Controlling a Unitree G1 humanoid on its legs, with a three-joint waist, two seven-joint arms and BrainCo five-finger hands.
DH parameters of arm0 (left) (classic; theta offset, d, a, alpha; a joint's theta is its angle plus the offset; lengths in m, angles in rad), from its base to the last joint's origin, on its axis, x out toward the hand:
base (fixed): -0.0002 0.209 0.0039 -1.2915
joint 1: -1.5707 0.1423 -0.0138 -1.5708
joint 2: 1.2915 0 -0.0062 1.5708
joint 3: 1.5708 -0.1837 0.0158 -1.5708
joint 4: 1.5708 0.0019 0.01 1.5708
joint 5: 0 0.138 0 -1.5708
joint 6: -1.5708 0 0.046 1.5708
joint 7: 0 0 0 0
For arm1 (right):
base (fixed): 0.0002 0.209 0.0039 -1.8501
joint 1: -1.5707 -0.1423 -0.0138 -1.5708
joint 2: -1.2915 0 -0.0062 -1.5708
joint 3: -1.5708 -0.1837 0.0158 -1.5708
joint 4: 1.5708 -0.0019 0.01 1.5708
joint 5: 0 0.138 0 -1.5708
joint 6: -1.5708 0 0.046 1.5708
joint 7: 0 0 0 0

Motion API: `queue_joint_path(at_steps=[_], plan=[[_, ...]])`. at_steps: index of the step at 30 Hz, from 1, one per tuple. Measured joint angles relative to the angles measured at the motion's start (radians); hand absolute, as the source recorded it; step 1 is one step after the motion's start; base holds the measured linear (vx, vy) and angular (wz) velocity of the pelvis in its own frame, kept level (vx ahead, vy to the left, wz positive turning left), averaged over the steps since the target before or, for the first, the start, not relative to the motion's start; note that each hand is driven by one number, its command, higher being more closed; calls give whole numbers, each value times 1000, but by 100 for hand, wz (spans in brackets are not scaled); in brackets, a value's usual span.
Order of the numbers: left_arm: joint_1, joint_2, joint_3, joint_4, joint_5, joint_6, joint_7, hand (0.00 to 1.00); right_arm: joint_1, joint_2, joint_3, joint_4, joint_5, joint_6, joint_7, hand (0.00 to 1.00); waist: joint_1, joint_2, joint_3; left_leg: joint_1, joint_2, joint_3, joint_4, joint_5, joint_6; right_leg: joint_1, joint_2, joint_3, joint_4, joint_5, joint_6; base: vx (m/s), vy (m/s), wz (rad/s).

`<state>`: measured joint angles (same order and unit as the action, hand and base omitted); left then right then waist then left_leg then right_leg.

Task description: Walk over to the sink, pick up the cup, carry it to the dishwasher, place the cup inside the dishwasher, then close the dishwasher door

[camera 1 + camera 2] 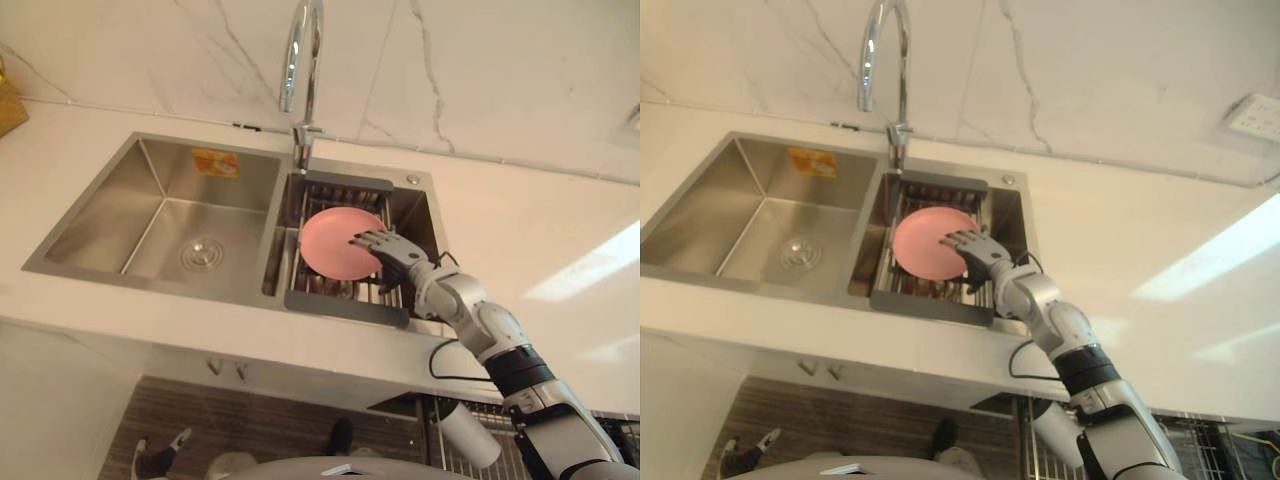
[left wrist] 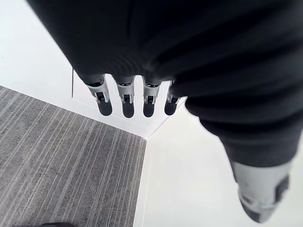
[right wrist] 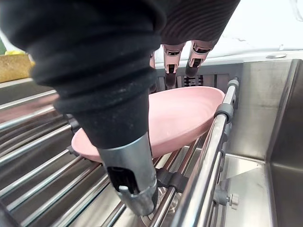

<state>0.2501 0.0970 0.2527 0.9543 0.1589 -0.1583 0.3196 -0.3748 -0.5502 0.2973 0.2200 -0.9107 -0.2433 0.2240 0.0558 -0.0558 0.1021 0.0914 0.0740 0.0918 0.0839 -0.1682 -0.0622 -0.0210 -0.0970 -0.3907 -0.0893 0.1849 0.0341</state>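
A shallow pink dish [image 1: 328, 243] lies nearly flat in the wire draining rack [image 1: 340, 305] that fills the sink's right basin; no cup shows there. My right hand [image 1: 392, 252] reaches down into that basin, open. Its straight fingers [image 3: 173, 59] lie over the dish's [image 3: 182, 116] rim. The thumb [image 3: 130, 175] points along the rack's bars in front of the dish, not closed on it. My left hand [image 2: 124, 97] hangs with straight fingers above grey striped floor beside a white cabinet front, holding nothing.
The left basin [image 1: 170, 215] is bare steel with a drain. A tall chrome faucet [image 1: 300, 60] stands between the basins. White counter [image 1: 540, 250] runs to the right. Below it at lower right shows a wire rack [image 1: 455, 455] with a white cylinder [image 1: 470, 433].
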Motion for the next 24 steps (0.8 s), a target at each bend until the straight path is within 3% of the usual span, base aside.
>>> queue_joint_path(at_steps=[14,15,19,24], plan=[[3,-1,-22,0,0,-1,0,0,9,38,85,61,-42,-15,-34,0,12,-6,4,-1,-1,-7,-1,2,1,3,-1,-6,0,-1,1,0,0,0],[3,0,-22,-1,0,-1,0,0,10,42,85,76,-45,-13,-38,100,16,-7,4,-1,-1,-8,-1,2,1,4,-1,-7,0,-1,1,0,0,0],[3,0,-22,-1,0,-1,0,0,9,43,85,84,-70,-4,-63,100,24,-9,5,-1,-3,-11,-2,5,1,5,-3,-10,0,-1,1,-3,4,1],[4,0,-33,0,0,-1,0,0,-21,60,85,159,-123,11,-183,100,25,-17,4,1,-7,-26,-2,9,2,15,-7,-23,0,-1,1,-15,18,8]])
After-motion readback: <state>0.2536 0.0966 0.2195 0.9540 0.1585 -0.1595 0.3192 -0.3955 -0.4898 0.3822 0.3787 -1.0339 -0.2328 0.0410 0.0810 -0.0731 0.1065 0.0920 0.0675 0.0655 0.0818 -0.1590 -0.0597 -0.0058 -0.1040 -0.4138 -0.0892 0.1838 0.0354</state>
